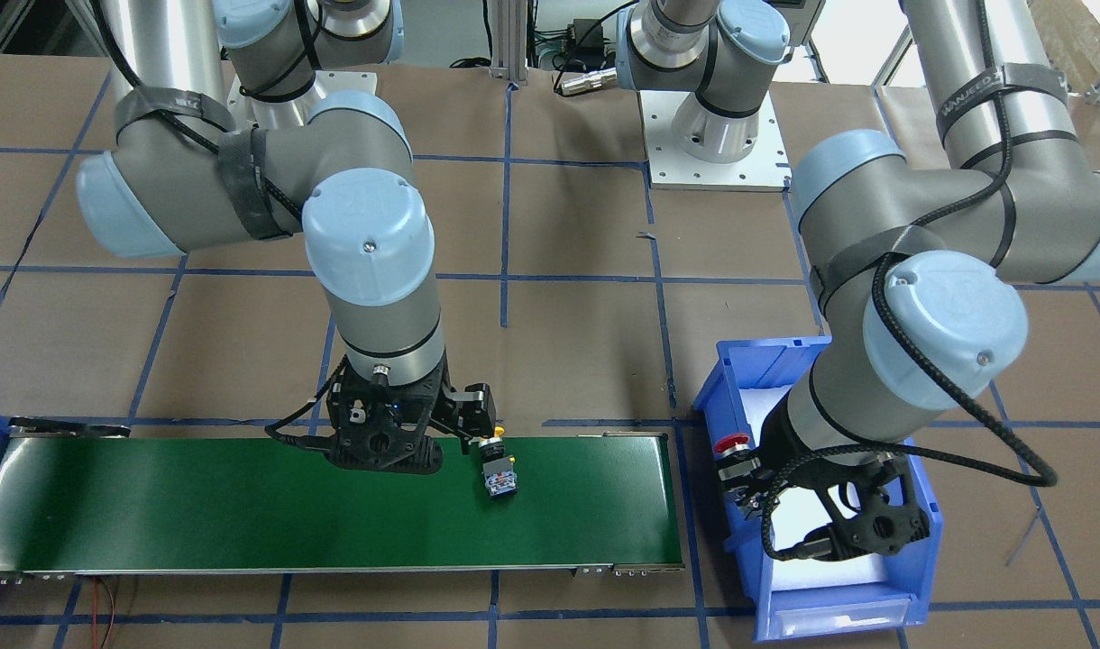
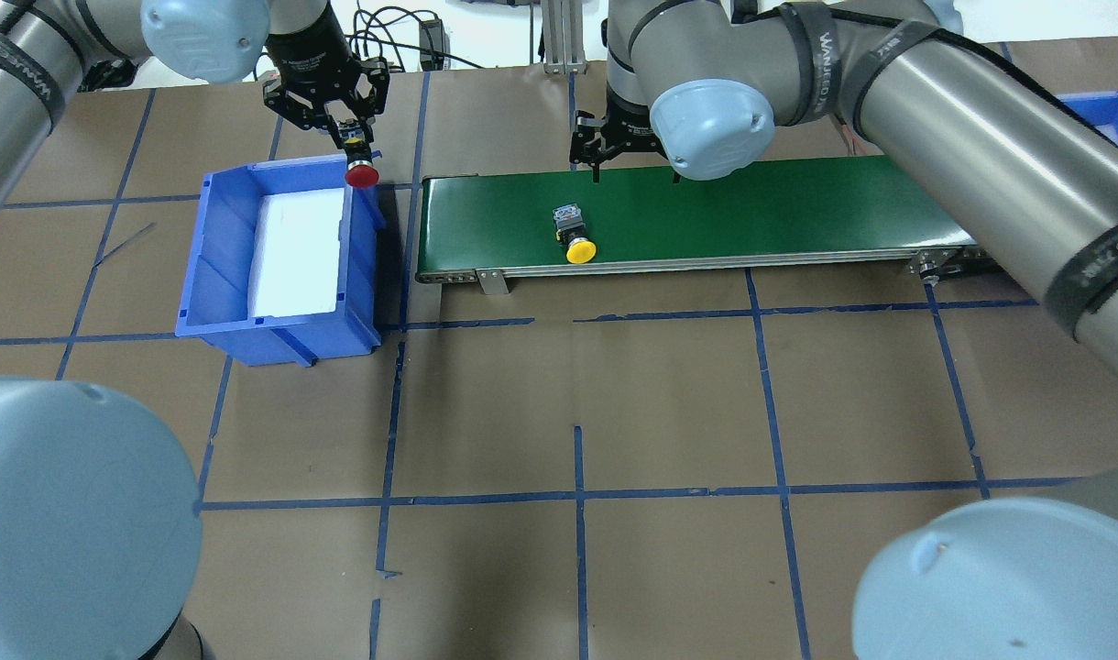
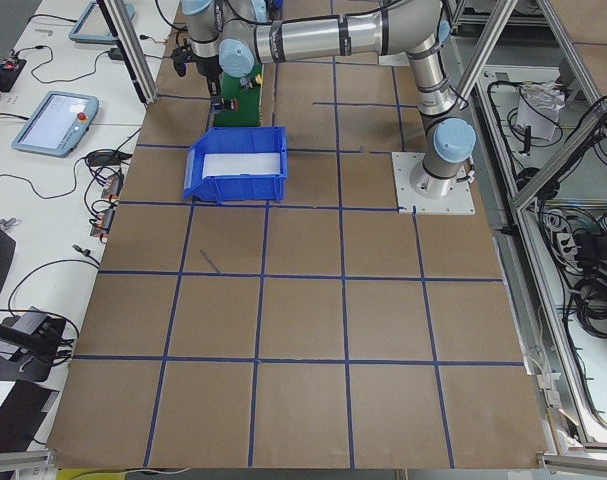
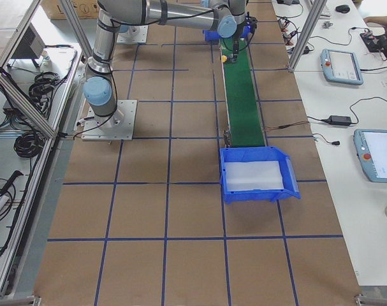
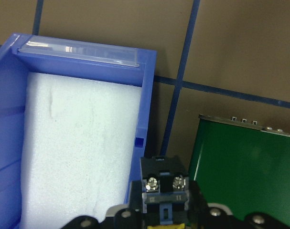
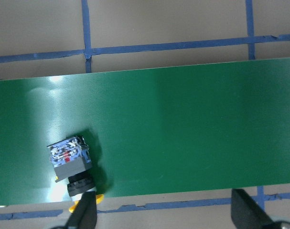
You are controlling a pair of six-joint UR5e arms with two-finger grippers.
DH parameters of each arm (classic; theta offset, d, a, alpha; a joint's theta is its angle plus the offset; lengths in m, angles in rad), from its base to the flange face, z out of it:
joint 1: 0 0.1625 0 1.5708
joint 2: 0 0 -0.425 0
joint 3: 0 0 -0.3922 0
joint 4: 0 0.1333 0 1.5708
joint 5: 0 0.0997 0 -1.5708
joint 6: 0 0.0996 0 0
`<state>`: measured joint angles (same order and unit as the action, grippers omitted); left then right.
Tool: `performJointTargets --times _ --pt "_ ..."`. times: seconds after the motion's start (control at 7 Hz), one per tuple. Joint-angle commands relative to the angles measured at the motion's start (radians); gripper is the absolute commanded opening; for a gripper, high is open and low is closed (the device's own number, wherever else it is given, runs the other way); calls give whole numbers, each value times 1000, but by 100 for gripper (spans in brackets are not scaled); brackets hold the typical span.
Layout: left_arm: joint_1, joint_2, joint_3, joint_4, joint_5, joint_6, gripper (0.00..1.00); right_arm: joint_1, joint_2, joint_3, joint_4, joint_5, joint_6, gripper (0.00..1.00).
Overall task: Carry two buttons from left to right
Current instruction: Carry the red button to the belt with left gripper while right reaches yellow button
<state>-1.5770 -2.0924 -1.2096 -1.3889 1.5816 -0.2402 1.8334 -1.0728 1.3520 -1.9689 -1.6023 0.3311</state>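
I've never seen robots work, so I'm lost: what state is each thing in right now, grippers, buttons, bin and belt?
left gripper: shut on the red button.
right gripper: open, above the green belt.
red button: gripped, in the air by the blue bin's rim.
yellow button: lying on its side on the belt, free.
blue bin: holds white foam, no button inside.
green belt: running or stopped, cannot tell.
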Motion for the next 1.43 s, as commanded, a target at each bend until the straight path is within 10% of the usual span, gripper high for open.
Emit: performJointTargets --times 0.0,0.71,0.86,1.0,1.29 --pt "-50 -44 1 30 0 -63 30 33 117 -101 -19 -5 19 100" --pt "-112 -121 -10 82 0 -108 29 44 160 -85 -73 -41 10 100" --pt "-115 -121 -16 82 3 -108 38 44 160 -77 -74 -39 8 100" --pt "-115 -112 -16 79 5 -117 93 40 162 -62 -100 -39 -4 100" --pt "-107 -103 -15 79 6 -154 100 26 149 1 -123 -39 -74 99"
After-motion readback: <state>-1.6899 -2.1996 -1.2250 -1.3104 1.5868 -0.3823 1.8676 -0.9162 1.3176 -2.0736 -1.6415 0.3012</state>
